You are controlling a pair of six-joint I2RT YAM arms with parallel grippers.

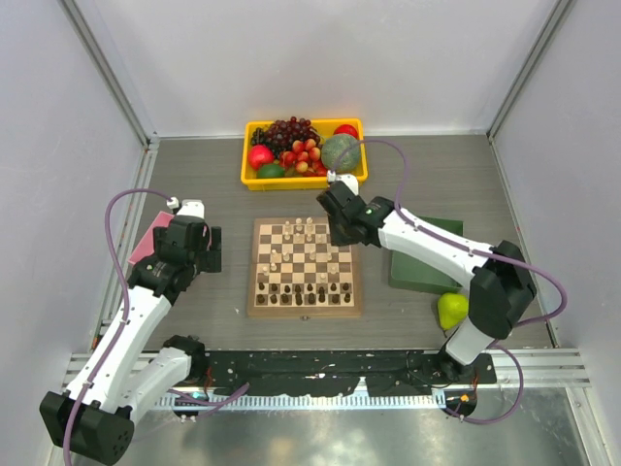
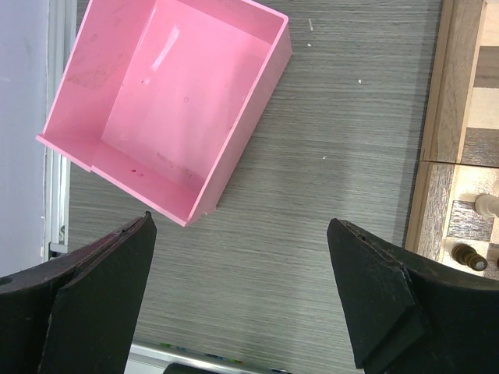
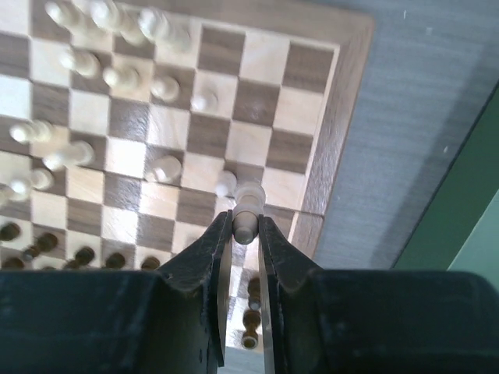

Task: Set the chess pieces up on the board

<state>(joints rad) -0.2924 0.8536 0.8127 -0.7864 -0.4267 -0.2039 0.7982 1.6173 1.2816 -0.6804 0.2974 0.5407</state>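
Table (image 1: pixel 194 175): carries the board (image 1: pixel 304 312) at centre. Dark chess pieces (image 1: pixel 309 288) stand in the two near rows. Cream ones (image 1: pixel 299 231) stand scattered over the far half and into the near half.

Step in hand, as judged: moving one cream piece (image 3: pixel 246 222) to a far-row square. Recommended:
- a straight lift clear of the neighbouring piece (image 3: pixel 225 184) just beside it;
- level travel above the other heads;
- an upright set-down centred on the square before release.

Right arm (image 1: pixel 427 248): reaches in from the right, wrist tipped down over the board's far right part. Its jaws are clamped on the cream piece's upper part. Whether the piece is off the board cannot be told.

Left arm (image 1: pixel 146 311): bent, over bare table between the pink tray (image 2: pixel 168 101) and the board. Its jaws are wide apart and empty.
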